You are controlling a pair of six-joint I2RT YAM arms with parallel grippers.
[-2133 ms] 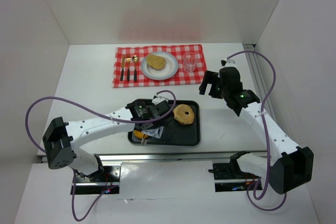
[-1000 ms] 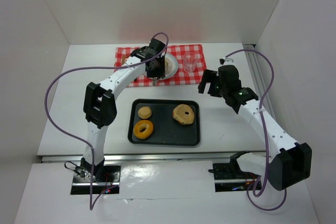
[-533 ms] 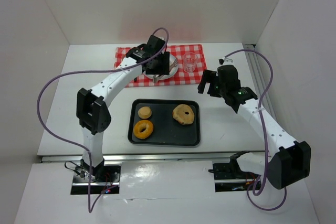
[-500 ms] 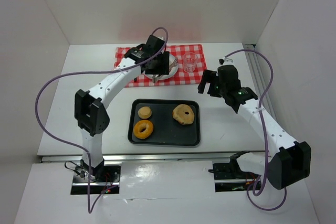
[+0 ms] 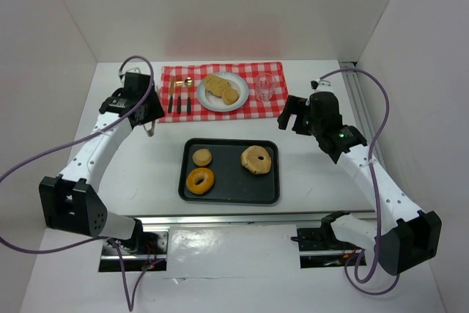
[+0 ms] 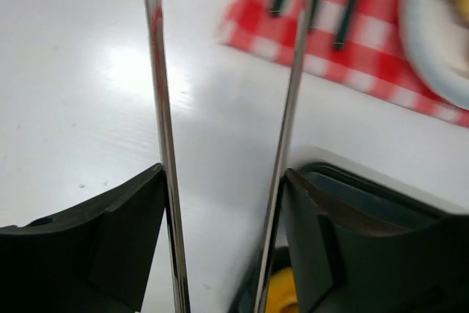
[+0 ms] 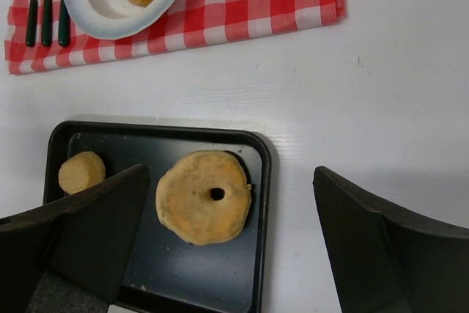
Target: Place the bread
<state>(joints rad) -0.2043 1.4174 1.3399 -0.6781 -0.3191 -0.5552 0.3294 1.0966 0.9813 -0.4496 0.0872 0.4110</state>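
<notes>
**Bread on the plate, both claws spread**

In the overhead view, upper centre: round bread (image 5: 230, 96) on the white plate (image 5: 238, 80), touching a squarer slice (image 5: 215, 83) at its upper left. Shows again at the top left of the right wrist view, cut by the frame edge. Under the plate, a red checked cloth (image 5: 256, 111), with dark-handled cutlery (image 5: 179, 97) just left of the plate and a clear glass (image 5: 264, 87) just right of it.

Below the cloth, apart from it, at frame centre: a black tray (image 5: 231, 181) on the white worktop (image 5: 124, 159). Holds a bagel (image 5: 256, 160) at the right, a small bun (image 5: 202, 157) at the upper left and a glazed doughnut (image 5: 200, 179) at the lower left.

Left claw (image 5: 149, 128): at the left of the frame, beside the cloth's lower left corner and well away from the plate. Holds thin metal tongs, their arms apart in its wrist view, with nothing between them.

Right claw (image 5: 293, 115): right of centre, near the cloth's lower right corner. Spread wide and empty in its wrist view, with the bagel framed between the fingers below.
</notes>
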